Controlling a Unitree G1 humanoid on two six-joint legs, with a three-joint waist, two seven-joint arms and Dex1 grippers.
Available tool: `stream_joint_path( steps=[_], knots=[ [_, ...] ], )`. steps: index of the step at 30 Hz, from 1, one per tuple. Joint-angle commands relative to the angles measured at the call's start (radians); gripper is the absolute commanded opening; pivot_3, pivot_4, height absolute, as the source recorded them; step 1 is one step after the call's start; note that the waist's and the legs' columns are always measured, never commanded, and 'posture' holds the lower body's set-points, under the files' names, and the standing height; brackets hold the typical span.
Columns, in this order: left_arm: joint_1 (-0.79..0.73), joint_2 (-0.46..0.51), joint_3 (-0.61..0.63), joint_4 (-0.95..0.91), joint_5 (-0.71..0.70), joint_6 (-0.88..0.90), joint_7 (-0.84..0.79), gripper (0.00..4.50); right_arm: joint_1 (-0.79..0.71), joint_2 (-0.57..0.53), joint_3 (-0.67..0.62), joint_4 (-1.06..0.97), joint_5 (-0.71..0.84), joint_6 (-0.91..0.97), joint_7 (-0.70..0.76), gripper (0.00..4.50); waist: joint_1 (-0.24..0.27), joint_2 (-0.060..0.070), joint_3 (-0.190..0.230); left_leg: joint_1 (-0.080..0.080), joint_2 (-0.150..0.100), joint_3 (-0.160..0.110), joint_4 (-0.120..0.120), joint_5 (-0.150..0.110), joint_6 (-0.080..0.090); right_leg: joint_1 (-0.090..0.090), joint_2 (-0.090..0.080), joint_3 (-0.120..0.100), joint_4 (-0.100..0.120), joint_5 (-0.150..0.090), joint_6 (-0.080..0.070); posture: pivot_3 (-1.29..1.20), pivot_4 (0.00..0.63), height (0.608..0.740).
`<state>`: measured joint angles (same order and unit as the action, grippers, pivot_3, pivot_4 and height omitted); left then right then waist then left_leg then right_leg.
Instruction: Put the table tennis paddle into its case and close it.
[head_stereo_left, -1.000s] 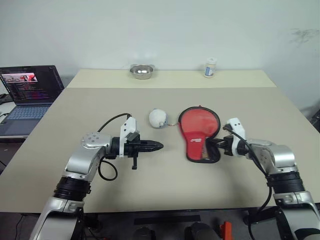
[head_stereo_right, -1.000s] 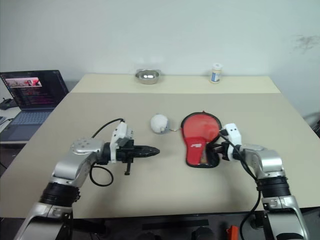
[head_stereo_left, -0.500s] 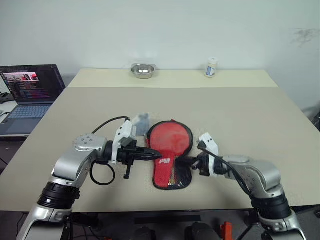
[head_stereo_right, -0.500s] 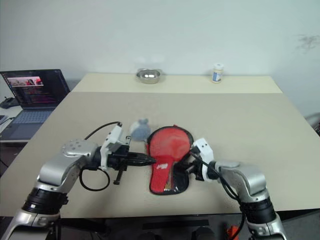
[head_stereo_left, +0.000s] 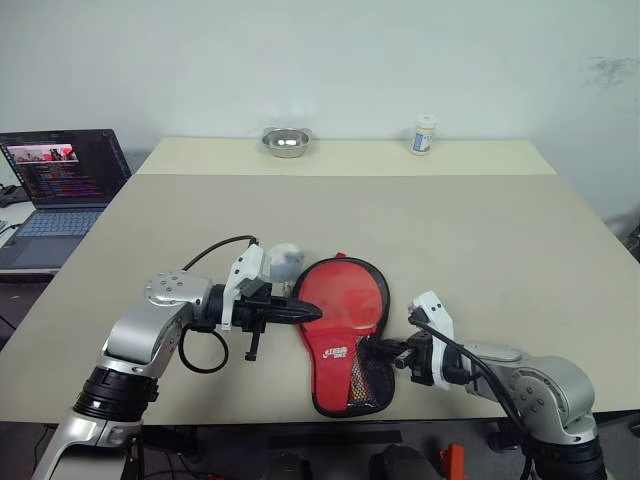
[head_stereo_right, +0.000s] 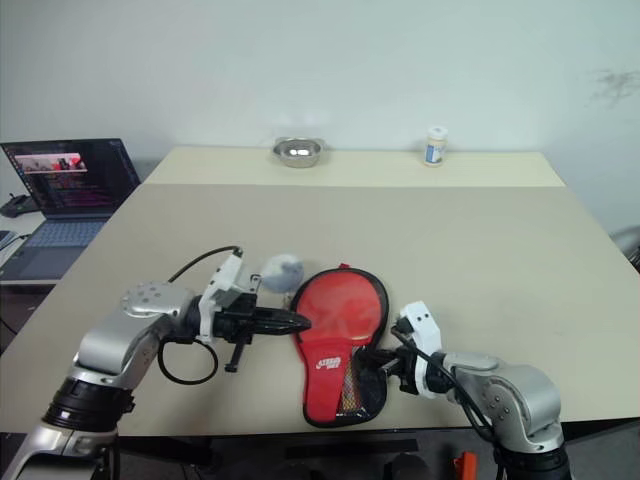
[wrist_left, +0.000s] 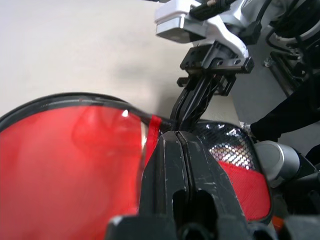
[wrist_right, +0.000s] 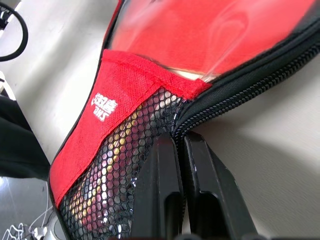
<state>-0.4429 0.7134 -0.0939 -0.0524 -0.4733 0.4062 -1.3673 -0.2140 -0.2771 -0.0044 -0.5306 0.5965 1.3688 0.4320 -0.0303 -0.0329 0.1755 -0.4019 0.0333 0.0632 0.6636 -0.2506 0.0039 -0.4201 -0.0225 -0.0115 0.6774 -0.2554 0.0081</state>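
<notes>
Paddle: you see the round red-faced table tennis paddle (head_stereo_left: 340, 300) inside the closed red fabric case (head_stereo_left: 345, 395), near the table's (head_stereo_left: 500, 230) front edge.
Head view: your left gripper (head_stereo_left: 312, 313), fingers together, at the case's nine o'clock.
Right wrist: your right gripper (wrist_right: 181, 145) pinches the case's zipper edge.

laptop (head_stereo_left: 62, 185), steel bowl (head_stereo_left: 284, 142) — small jar (head_stereo_left: 423, 134)
</notes>
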Motion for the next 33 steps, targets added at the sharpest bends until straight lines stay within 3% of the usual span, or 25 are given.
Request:
stream_joint_path(
  steps=[1,9,11,14,21,23,26,32,33],
  knots=[
    [-0.01,-0.002,0.002,0.007,0.004,-0.024,-0.009,0.0,0.016,0.002,-0.018,-0.031,0.024,0.02,-0.019,0.01,0.0,0.0,0.0,0.0,0.0,0.0,0.0,0.0,0.0,0.0,0.0,0.0,0.0,0.0,0.0,0.0,0.15,0.74],
    [-0.01,-0.007,0.003,0.021,0.02,-0.046,0.005,0.0,0.017,-0.009,-0.02,-0.027,0.038,0.026,-0.046,0.01,0.001,0.0,0.0,0.0,0.0,0.0,-0.001,0.0,0.0,0.0,0.0,0.0,-0.001,0.0,0.0,0.0,0.15,0.74],
    [-0.006,-0.008,0.003,0.02,0.023,-0.054,0.008,0.0,0.015,-0.027,-0.017,-0.038,0.043,0.024,-0.039,0.52,0.001,0.0,0.0,0.0,0.0,0.0,-0.001,0.0,0.0,0.0,0.0,0.0,-0.001,0.0,0.0,0.0,0.15,0.74],
    [0.002,-0.011,0.007,0.011,0.025,-0.064,0.012,0.0,0.024,-0.204,0.085,-0.123,0.014,-0.064,0.048,1.38,0.001,0.0,0.0,-0.001,-0.001,0.0,-0.001,0.0,0.0,0.0,0.0,0.0,-0.002,0.0,0.0,0.0,0.15,0.74],
    [0.014,-0.019,0.016,0.008,0.032,-0.084,0.047,0.0,-0.008,-0.436,0.086,-0.207,0.003,-0.212,0.175,3.95,0.001,-0.001,0.001,-0.001,0.0,-0.001,-0.001,0.0,0.0,0.0,0.0,-0.001,-0.004,0.0,0.0,0.0,0.15,0.74],
    [0.008,-0.022,0.02,0.015,0.039,-0.075,0.077,0.0,-0.106,-0.415,0.036,-0.157,0.045,-0.268,0.212,4.46,-0.002,-0.003,0.002,0.0,0.0,-0.001,-0.001,0.0,0.0,0.001,0.0,0.0,-0.005,0.0,0.0,0.0,0.15,0.74],
    [-0.001,-0.025,0.021,0.022,0.046,-0.066,0.105,0.0,-0.218,-0.325,0.029,-0.062,0.061,-0.313,0.2,4.46,-0.003,-0.004,0.002,0.0,0.001,-0.001,-0.001,0.0,0.0,0.001,0.001,0.0,-0.004,0.0,0.001,0.0,0.15,0.74],
    [-0.015,-0.034,0.061,0.034,0.042,-0.043,0.187,0.0,-0.323,-0.142,0.207,0.156,-0.068,-0.446,0.16,4.46,0.001,-0.004,0.003,-0.002,0.003,-0.001,-0.002,0.0,0.0,-0.001,0.002,-0.001,-0.004,-0.001,-0.001,0.0,0.15,0.74],
    [-0.02,-0.035,0.072,0.038,0.037,-0.03,0.205,0.18,-0.324,-0.117,0.239,0.194,-0.095,-0.475,0.159,4.49,0.001,-0.004,0.003,-0.003,0.003,-0.001,-0.001,0.0,0.0,-0.001,0.002,-0.001,-0.005,-0.001,-0.001,0.0,0.15,0.74]
  ],
)
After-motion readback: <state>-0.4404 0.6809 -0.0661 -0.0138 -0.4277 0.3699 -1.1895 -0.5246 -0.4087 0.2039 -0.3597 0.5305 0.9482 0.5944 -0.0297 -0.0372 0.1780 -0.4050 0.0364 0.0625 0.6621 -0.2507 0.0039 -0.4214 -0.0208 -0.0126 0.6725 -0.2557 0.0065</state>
